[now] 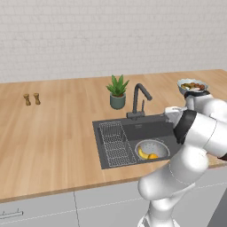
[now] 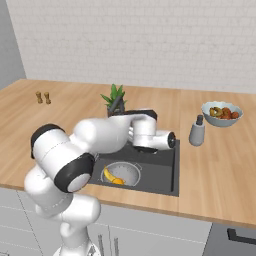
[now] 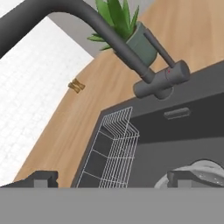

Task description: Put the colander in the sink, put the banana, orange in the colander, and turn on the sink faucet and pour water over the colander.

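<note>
In the left base view the colander (image 1: 151, 149) sat in the sink (image 1: 133, 133) with the banana (image 1: 142, 154) and the orange (image 1: 153, 156) inside; the sink faucet (image 1: 139, 100) stood dry behind it, its spout apparently aimed at the wire rack (image 1: 113, 144), so water would likely miss the colander unless the spout was swung over. In the right base view the arm's forearm hid the faucet, and a careless sweep might knock the plant (image 2: 114, 98). In the hand view the gripper (image 3: 112, 178) hung wide open, empty, below the faucet's lever (image 3: 159, 47); splayed fingertips could slip off that slim lever.
</note>
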